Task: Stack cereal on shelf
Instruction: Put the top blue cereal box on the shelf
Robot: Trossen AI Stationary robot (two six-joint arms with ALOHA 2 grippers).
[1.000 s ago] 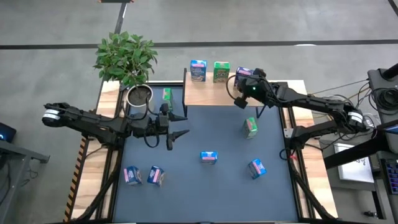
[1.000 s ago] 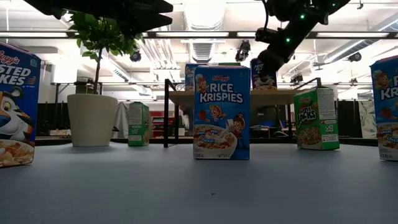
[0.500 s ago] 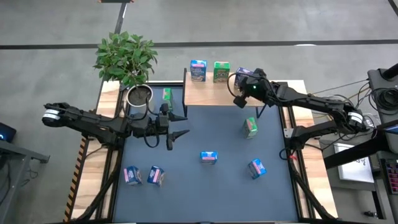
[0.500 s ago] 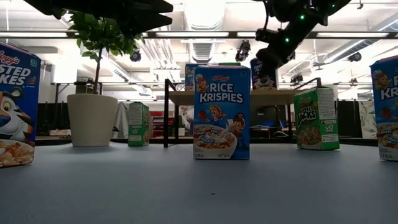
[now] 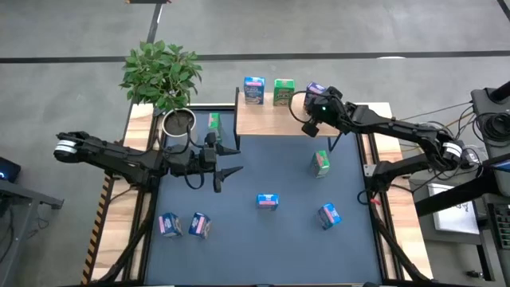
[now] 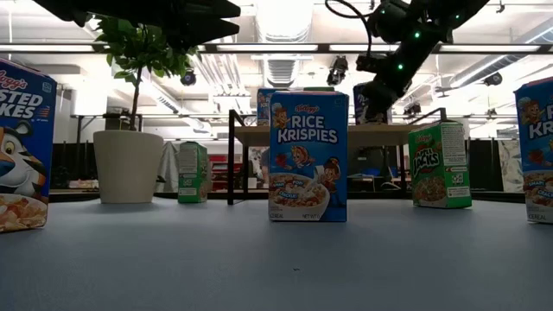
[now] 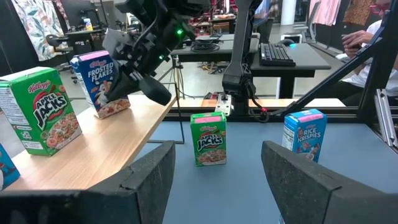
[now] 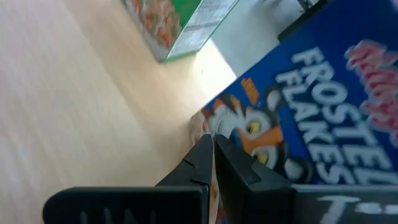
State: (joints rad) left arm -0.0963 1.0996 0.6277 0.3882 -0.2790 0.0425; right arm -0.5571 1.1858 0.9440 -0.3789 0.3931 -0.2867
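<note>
With the right gripper's (image 8: 211,148) fingers (image 8: 198,163) pinched together on nothing, their tips sit right at the lower corner of the Frosted Flakes box (image 8: 311,106), at or just off its face; contact can't be confirmed. Over the last second this gripper has shifted a little toward the back of the shelf (image 5: 263,118), and the box (image 5: 315,88) has gone slightly that way with it. Looks like a nudge to straighten the box, not a carry. Judgement: the third box is basically placed and only needs squaring up.

In the left wrist view the Frosted Flakes box (image 7: 99,82) is on the shelf's right end, standing flat but turned askew. It's dark blue, with a tiger and white lettering. Beside it, upright, are the green Apple Jacks box (image 5: 283,90) and then a light blue box (image 5: 254,89), so the row is three wide.

Still on the tabletop (image 5: 239,247):
- another green box (image 5: 320,163)
- a Rice Krispies box (image 5: 268,201)
- a blue box (image 5: 328,214)
- two boxes at front left (image 5: 183,225)
- a green one by the plant pot (image 5: 213,121)

The left gripper (image 5: 227,162) hasn't moved. It waits over the tabletop's left-centre with its fingers partly open and empty.
</note>
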